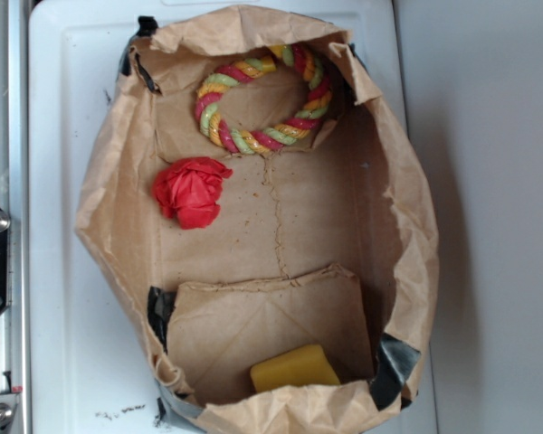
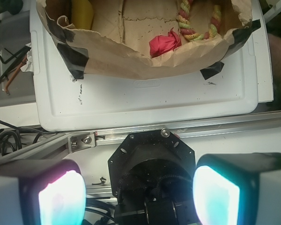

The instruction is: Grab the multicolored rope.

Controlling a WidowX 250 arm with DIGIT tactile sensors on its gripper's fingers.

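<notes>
The multicolored rope (image 1: 264, 99) is a ring of twisted red, yellow and light green strands. It lies flat at the far end of an open brown paper bag (image 1: 109, 208). In the wrist view only part of the rope (image 2: 196, 23) shows at the top edge. My gripper (image 2: 139, 194) is open and empty, with nothing between its two glowing pads (image 2: 61, 199). It hovers above the robot's black base, well short of the bag and the rope. The gripper does not show in the exterior view.
A crumpled red paper ball (image 1: 192, 191) lies left of centre in the bag, below the rope. A yellow block (image 1: 295, 368) sits at the bag's near end. The bag rests on a white tray (image 1: 63, 136). A metal rail (image 2: 178, 130) and black base (image 2: 152, 161) lie below the gripper.
</notes>
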